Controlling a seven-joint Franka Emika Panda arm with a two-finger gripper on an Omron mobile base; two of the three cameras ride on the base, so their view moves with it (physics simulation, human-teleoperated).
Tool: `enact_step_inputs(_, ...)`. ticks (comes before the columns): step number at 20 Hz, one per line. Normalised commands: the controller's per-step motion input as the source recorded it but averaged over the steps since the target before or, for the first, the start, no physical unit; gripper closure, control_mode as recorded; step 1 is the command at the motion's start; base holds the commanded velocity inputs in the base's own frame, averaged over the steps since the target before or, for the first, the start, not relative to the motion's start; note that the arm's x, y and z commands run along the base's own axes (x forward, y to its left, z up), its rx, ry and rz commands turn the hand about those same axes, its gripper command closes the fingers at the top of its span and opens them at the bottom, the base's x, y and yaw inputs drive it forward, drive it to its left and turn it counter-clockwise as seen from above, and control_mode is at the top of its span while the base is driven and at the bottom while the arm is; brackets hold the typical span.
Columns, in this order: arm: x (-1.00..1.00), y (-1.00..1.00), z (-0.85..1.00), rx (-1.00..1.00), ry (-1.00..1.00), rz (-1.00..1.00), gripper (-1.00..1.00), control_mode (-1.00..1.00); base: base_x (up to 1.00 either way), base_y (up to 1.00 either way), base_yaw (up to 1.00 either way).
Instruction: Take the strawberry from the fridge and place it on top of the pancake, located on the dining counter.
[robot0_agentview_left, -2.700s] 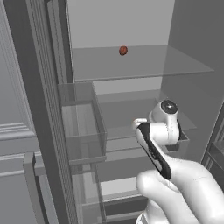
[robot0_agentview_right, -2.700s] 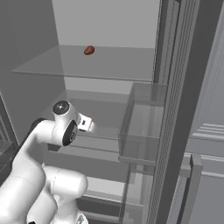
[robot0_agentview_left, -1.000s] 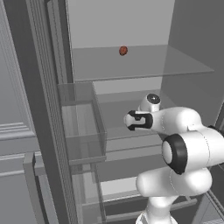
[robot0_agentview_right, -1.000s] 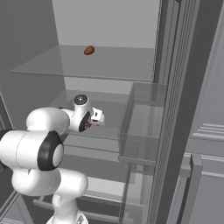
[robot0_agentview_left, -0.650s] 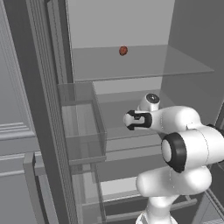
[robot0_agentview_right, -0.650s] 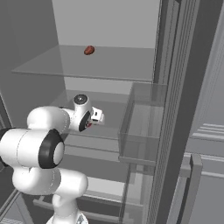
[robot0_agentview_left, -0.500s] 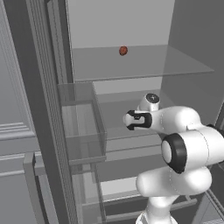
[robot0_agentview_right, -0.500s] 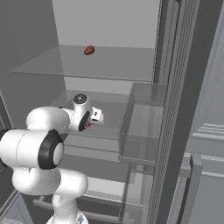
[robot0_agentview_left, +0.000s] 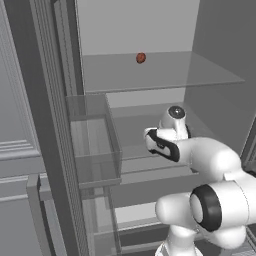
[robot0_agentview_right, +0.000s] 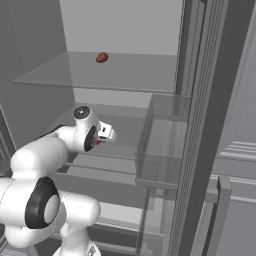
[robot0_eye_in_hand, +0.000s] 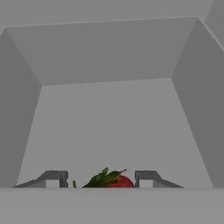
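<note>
The strawberry (robot0_eye_in_hand: 114, 181), bright red with green leaves, sits between my two fingertips at the bottom of the hand view. My gripper (robot0_eye_in_hand: 99, 179) is shut on it, low over the pale middle shelf of the fridge (robot0_agentview_left: 215, 55). From the right base camera a speck of the red strawberry (robot0_agentview_right: 96, 142) shows at my gripper (robot0_agentview_right: 100, 139), under the hand. In the left base view the hand hides the fingers and the berry. The pancake and the dining counter are out of view.
A duller brownish-red lump (robot0_agentview_left: 141, 58) (robot0_agentview_right: 102, 57) lies on the glass shelf above my hand. A clear door bin (robot0_agentview_left: 95, 150) (robot0_agentview_right: 162, 150) hangs on the open fridge door beside the arm. The fridge walls close in on both sides of the hand.
The arm was already raised and reached further into the middle shelf. Over the last second it has started to draw back.
</note>
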Motion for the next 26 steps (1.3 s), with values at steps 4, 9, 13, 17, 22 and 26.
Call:
enact_step_inputs(4,-0.42,0.13,0.98,-0.06,-0.04,-0.03,1.00,-1.00,0.00,0.00,0.00)
enact_step_inputs(9,-0.53,0.03,0.85,0.03,0.02,0.01,1.00,-1.00,0.00,0.00,0.00)
enact_step_inputs(13,-0.77,0.00,0.43,0.13,0.15,0.06,1.00,-1.00,0.00,0.00,0.00)
enact_step_inputs(17,-0.96,0.00,0.22,0.04,0.09,0.04,1.00,-1.00,0.00,0.00,0.00)
enact_step_inputs(22,-0.67,0.00,0.06,-0.02,0.07,0.00,1.00,-1.00,0.00,0.00,0.00)
enact_step_inputs(26,-0.44,0.00,-0.12,-0.06,0.00,0.00,1.00,-1.00,0.00,0.00,0.00)
